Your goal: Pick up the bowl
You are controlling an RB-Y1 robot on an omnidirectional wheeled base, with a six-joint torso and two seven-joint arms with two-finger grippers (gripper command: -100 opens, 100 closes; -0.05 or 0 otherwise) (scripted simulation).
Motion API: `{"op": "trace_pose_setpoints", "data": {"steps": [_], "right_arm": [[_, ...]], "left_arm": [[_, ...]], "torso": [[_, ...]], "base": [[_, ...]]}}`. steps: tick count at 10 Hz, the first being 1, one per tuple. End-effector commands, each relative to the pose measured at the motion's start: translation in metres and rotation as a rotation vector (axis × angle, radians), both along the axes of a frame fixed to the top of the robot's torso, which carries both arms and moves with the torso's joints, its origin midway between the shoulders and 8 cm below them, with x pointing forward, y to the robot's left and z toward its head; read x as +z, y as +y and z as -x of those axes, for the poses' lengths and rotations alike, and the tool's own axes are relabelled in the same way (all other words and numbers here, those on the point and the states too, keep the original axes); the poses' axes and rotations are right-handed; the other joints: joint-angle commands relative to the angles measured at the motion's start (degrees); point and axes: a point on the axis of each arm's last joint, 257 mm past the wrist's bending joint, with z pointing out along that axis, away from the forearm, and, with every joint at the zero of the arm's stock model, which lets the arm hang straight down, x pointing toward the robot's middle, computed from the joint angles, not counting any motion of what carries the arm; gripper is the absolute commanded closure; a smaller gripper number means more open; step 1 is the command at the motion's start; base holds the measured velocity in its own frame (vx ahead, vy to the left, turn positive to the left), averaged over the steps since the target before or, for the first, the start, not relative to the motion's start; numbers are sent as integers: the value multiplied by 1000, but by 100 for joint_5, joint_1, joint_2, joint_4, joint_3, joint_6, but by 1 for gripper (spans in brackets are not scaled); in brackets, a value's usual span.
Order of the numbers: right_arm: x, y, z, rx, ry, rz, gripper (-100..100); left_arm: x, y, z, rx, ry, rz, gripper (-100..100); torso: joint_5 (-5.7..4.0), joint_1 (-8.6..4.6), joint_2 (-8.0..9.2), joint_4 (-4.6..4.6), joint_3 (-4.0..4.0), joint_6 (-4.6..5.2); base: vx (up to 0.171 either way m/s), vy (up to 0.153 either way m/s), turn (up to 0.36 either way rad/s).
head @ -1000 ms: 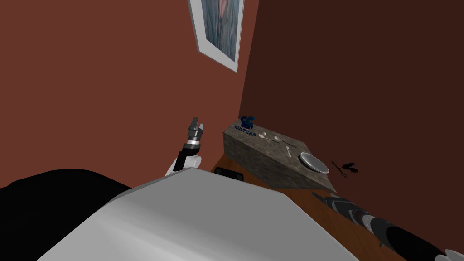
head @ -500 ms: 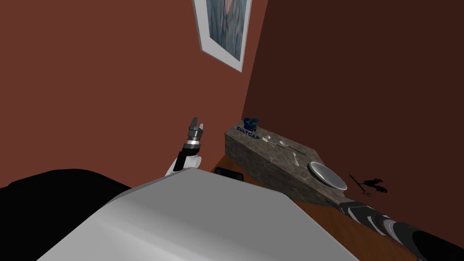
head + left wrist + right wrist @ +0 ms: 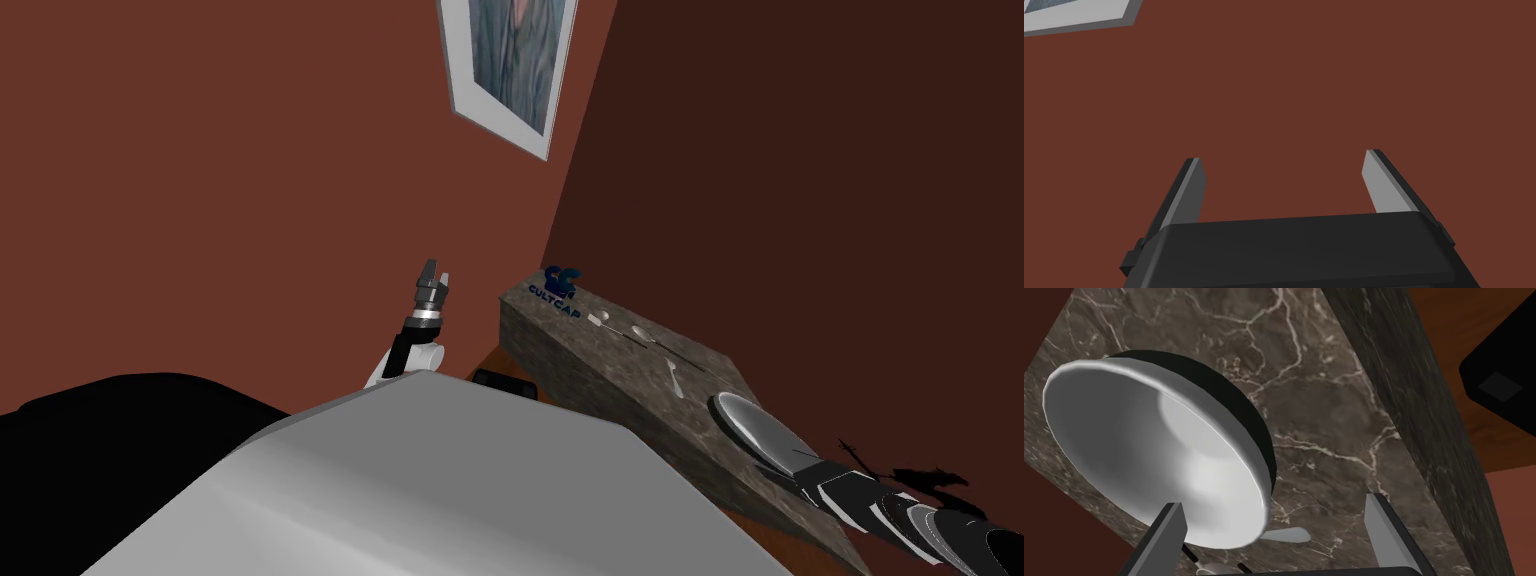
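Left hand (image 3: pixel 431 276): raised by the red-brown wall, fingers spread, empty, well apart from the work. Dark marbled counter (image 3: pixel 590 350) runs along the corner wall, with spoons (image 3: pixel 640 333) mid-top. Pale grey bowl (image 3: pixel 1154 448) sits at the counter's near end. Right hand (image 3: pixel 1275 500): the nearer one, spread, close over the bowl. The rim lies toward one finger, not centred in the gap.

- dark veined marble block (image 3: pixel 590 385) stands in the room corner
- lit red-brown wall (image 3: pixel 250 150) runs to the left of the block
- darker, shaded wall (image 3: pixel 800 150) behind the block
- framed picture (image 3: pixel 505 70) high above the block, on the lit wall
- brown wood floor (image 3: pixel 1464 403) at the block's foot
- black area (image 3: pixel 100 430) low, well left of the block
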Motion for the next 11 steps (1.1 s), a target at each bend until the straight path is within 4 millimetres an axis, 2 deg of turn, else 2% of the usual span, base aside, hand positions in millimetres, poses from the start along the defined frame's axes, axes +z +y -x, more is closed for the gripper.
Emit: {"op": "trace_pose_setpoints", "data": {"steps": [1,2,3,4,5,8,9,10,11], "right_arm": [[-2,1,19,29,71,1,-100],[-6,4,27,32,90,-10,-100],[-2,1,19,30,71,-2,-100],[-3,2,20,30,75,-5,0],[-11,1,28,20,73,-4,-100],[-25,2,41,5,72,-4,-100],[-22,2,37,8,71,-4,-100],[-23,2,38,8,72,-4,100],[-23,2,37,8,72,-4,100]], "left_arm": [[0,0,0,0,0,0,0],[0,0,0,0,0,0,0],[0,0,0,0,0,0,0],[0,0,0,0,0,0,0],[0,0,0,0,0,0,0],[0,0,0,0,0,0,0],[0,0,0,0,0,0,0],[0,0,0,0,0,0,0],[0,0,0,0,0,0,0]], "torso": [[0,0,0,0,0,0],[-1,-7,-1,0,0,-3],[-3,-3,3,1,2,2],[1,12,21,5,12,5],[4,22,34,9,20,6],[2,17,38,10,22,6],[3,20,43,11,25,7],[5,25,45,11,27,7],[6,27,46,12,27,7]], "base": [[101,-87,242],[90,-70,152],[37,-24,20],[8,-6,0],[16,-12,68],[14,-21,60],[0,0,0],[0,0,0],[-2,5,-10]]}}
